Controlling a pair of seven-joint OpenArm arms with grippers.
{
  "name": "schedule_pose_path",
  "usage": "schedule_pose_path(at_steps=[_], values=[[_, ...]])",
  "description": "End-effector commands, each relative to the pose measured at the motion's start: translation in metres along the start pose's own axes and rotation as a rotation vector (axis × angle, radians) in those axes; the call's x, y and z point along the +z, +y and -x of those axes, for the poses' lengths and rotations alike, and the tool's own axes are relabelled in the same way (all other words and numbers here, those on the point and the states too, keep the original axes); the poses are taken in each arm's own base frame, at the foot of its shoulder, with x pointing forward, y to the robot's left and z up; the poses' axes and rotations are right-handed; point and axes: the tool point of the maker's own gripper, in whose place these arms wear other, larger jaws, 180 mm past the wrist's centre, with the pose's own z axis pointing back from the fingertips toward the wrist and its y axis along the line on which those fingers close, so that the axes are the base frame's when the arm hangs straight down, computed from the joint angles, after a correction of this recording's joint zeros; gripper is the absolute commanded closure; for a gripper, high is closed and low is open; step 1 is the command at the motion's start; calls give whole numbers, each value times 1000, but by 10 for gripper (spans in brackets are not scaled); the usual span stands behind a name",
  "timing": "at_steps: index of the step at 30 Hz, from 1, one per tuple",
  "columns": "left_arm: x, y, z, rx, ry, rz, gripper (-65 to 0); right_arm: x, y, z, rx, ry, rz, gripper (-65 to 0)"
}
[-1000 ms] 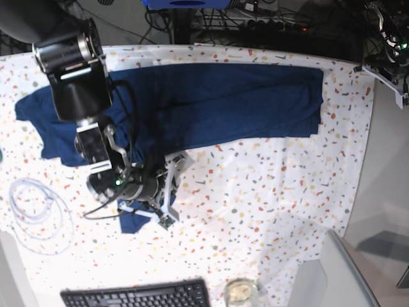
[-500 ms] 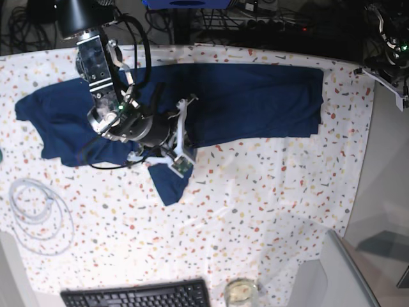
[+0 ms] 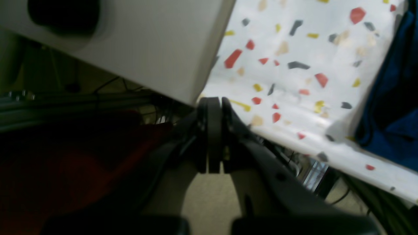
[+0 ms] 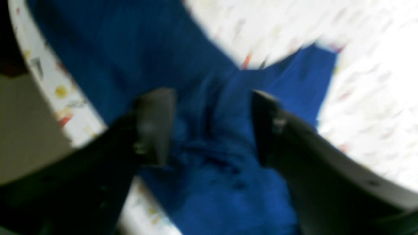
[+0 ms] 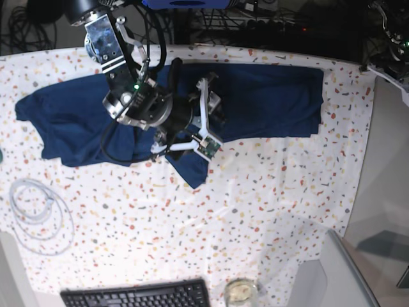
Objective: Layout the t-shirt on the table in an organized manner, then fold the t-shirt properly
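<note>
- My right pincer (image 4: 209,127) hangs over the t-shirt (image 5: 255,96) with its two fingers (image 4: 153,124) spread well apart; blue cloth shows in the gap between them, and nothing is pinched there, so it is released.
- In the base view that same pincer (image 5: 208,121) sits above the front edge of the shirt, about midway along its length.
- The shirt lies stretched sideways across the far part of the table (image 5: 268,211), a long dark blue band from near the left edge to near the right edge.
- A pointed flap of the shirt (image 5: 192,169) hangs out toward the near side, just below my right pincer, resting on the speckled cloth.
- The left end of the shirt is rumpled and wider than the right end, which ends in a fairly straight edge.
- My left pincer (image 3: 214,137) is clenched, its tips pressed together with nothing between them, and it is off the far right corner of the table.
- From my left wrist I see the table's corner (image 3: 294,81) and a strip of the blue shirt (image 3: 392,124) at the right.
- A coil of white cable (image 5: 38,214) lies on the table near the left, and a black keyboard (image 5: 137,295) and a glass (image 5: 241,291) sit at the near edge.
</note>
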Motion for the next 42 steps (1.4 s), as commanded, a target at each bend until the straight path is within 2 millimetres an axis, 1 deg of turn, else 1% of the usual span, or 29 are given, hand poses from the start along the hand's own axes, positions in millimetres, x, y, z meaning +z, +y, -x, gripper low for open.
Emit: schedule_pose_path(at_steps=[1,2,4,5,7,10,12,14,16,18,21,22,23,24,25,26,27,28,30,31,32,33,35,39,42], values=[[7,17,-10,-9,-37,-43,0,1,-23,-24,2,-63,45,-396],[8,20,-11,-13,-52,-42,0,-3,-34,-24,-2,-53,58,-392],[11,25,-4,-43,-68,-28,0,-18,-62,-30,-30,-32,90,-381],[12,22,0,-61,-76,-8,0,-29,-72,-25,-59,-1,95,-386],[14,9,7,-94,-96,46,0,-46,-96,-17,-95,62,106,-387],[16,0,13,-101,-115,77,0,-67,-115,1,-121,152,88,-384],[16,0,15,-100,-114,78,0,-78,-122,8,-147,152,74,-384],[16,0,15,-100,-114,78,0,-88,-123,15,-172,138,61,-384],[16,0,15,-100,-114,78,0,-93,-122,26,-192,142,51,-384],[15,0,15,-99,-113,78,0,-96,-118,37,-209,164,39,-383],[15,0,15,-100,-112,78,0,-97,-115,42,-216,171,33,-380],[15,0,15,-100,-112,78,0,-97,-112,45,-218,177,29,-369],[15,0,15,-100,-113,77,0,-97,-111,46,-220,176,28,-335],[15,0,15,-100,-113,77,0,-97,-111,46,-221,175,27,-275],[15,0,15,-101,-113,76,0,-97,-111,45,-222,173,28,-207],[15,0,15,-103,-112,74,0,-97,-111,45,-221,173,28,-114],[15,0,15,-103,-112,74,0,-97,-111,44,-218,169,27,-39],[15,1,15,-106,-110,72,0,-96,-111,38,-210,155,28,0],[16,4,14,-111,-111,68,0,-92,-103,33,-191,132,25,-12],[16,5,14,-113,-110,66,0,-87,-100,23,-171,104,33,-18],[16,7,16,-117,-105,62,0,-82,-97,15,-155,82,41,-14],[18,11,15,-131,-103,55,0,-77,-89,5,-124,63,39,-2],[19,16,18,-150,-92,49,0,-65,-57,-20,-3,37,-3,0],[20,22,19,-169,-81,31,0,-41,5,-59,171,-31,-67,0],[18,28,23,-208,-50,-9,0,-29,52,-75,263,-77,-135,0]])
